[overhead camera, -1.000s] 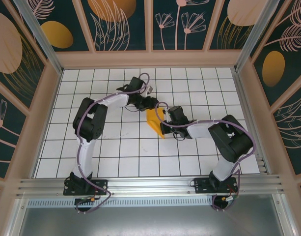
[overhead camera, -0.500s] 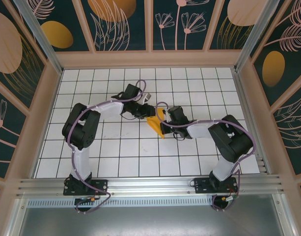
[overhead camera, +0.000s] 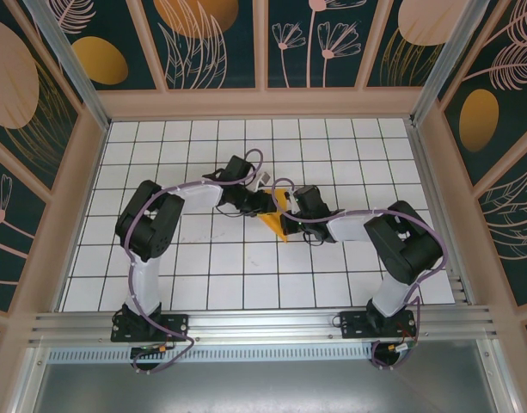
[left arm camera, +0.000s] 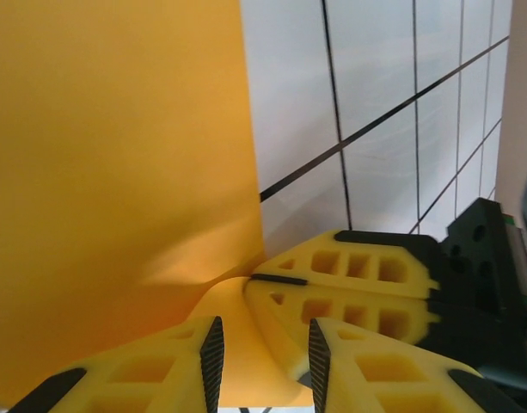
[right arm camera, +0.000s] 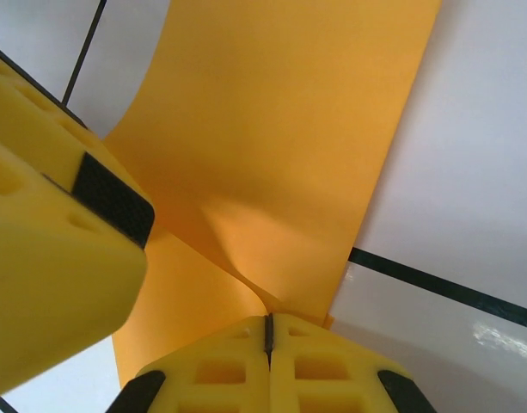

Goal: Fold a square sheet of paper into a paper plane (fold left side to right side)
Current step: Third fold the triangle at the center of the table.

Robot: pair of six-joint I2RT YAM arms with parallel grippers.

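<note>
Worktop point(overhead camera: 203, 258): white tiled surface ruled with a black grid, walled in by dark panels painted with leaves and orange ovals.

Item 1, thin orange-yellow paper sheet point(overhead camera: 272, 222): just right of centre in the top view, partly raised off the tiles between the two arms, with one point aimed at the lower edge of the frame. In the left wrist view the orange-yellow paper sheet point(left arm camera: 117, 155) covers the left half of the frame. In the right wrist view it point(right arm camera: 280, 129) bows upward and carries a soft crease.

Item 2, left tool point(overhead camera: 265, 204), yellow two-finger type with black pads: at the sheet's upper-left side. Seen from its own wrist, the left tool point(left arm camera: 264, 327) stands released, fingers apart, with paper showing in the gap. One finger point(right arm camera: 65, 258) sits at the lower left of the right wrist view.

Item 3, right tool point(overhead camera: 283, 222), same type: clenched on the sheet's edge, its point(right arm camera: 267, 323) fingers meeting at a thin slit with the paper running into it. The left wrist view confirms the right tool point(left arm camera: 272, 280) pinching that edge.
</note>
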